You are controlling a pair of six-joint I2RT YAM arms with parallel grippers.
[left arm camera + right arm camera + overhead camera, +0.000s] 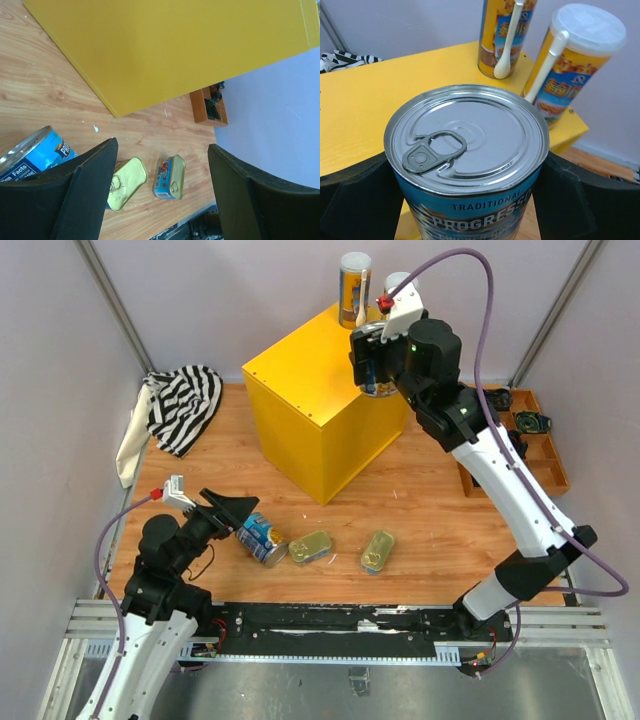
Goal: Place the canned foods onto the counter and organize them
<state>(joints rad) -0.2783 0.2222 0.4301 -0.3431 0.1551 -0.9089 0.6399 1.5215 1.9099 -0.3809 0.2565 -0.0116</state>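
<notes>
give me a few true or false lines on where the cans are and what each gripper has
1. The right gripper holds a blue can. True.
2. Both tall cans stand on the yellow box. True.
3. The two flat tins sit on the yellow box. False: they lie on the table.
4. The left gripper grips the other blue can. False: its jaws are open, and that can lies on its side beside it.
</notes>
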